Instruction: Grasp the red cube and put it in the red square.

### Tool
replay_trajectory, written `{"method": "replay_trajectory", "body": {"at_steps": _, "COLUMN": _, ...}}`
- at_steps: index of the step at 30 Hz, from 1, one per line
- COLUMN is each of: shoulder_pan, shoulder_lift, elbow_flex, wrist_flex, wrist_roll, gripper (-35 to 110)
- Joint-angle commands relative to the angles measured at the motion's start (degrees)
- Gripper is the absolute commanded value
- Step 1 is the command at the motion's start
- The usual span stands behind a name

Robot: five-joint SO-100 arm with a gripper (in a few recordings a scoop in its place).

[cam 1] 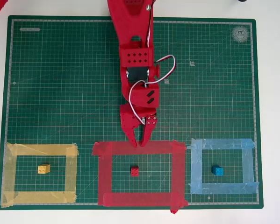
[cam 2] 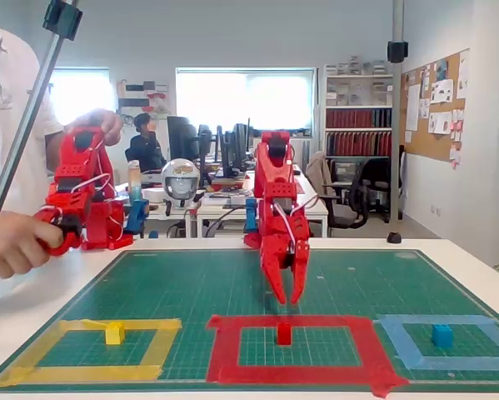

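With red cube point(cam 1: 134, 171) inside red square point(cam 1: 104, 175), gripper point(cam 1: 139, 142) seemingly ajar

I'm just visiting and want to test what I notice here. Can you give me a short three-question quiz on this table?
1. True or false: the red cube lies inside the red square.
2. Which cube sits in the light-blue outline? A yellow, B blue, C red.
3. What is the claw holding?

Key: 1 true. 2 B, the blue cube. 3 Nothing; it hangs nearly closed over the square's far strip.
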Motion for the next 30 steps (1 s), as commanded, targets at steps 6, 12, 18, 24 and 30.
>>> {"method": "replay_trajectory", "body": {"at_steps": 6, "shoulder_pan": -2.72, "shoulder_lift": 35.77, "elbow_flex": 31.38, "wrist_flex": 0.44, "wrist_roll": 2.72, "gripper": 1}}
{"method": "replay_trajectory", "body": {"at_steps": 12, "shoulder_pan": -4.04, "shoulder_lift": 53.26, "elbow_flex": 50.98, "wrist_flex": 0.44, "wrist_roll": 2.72, "gripper": 1}}
{"method": "replay_trajectory", "body": {"at_steps": 18, "shoulder_pan": -3.52, "shoulder_lift": 65.48, "elbow_flex": 56.95, "wrist_flex": 13.36, "wrist_roll": 2.81, "gripper": 1}}
{"method": "replay_trajectory", "body": {"at_steps": 24, "shoulder_pan": -1.05, "shoulder_lift": 77.70, "elbow_flex": 68.03, "wrist_flex": 13.36, "wrist_roll": 2.81, "gripper": 1}}
{"method": "replay_trajectory", "body": {"at_steps": 30, "shoulder_pan": 0.44, "shoulder_lift": 86.22, "elbow_flex": 69.26, "wrist_flex": 26.02, "wrist_roll": 2.81, "gripper": 1}}
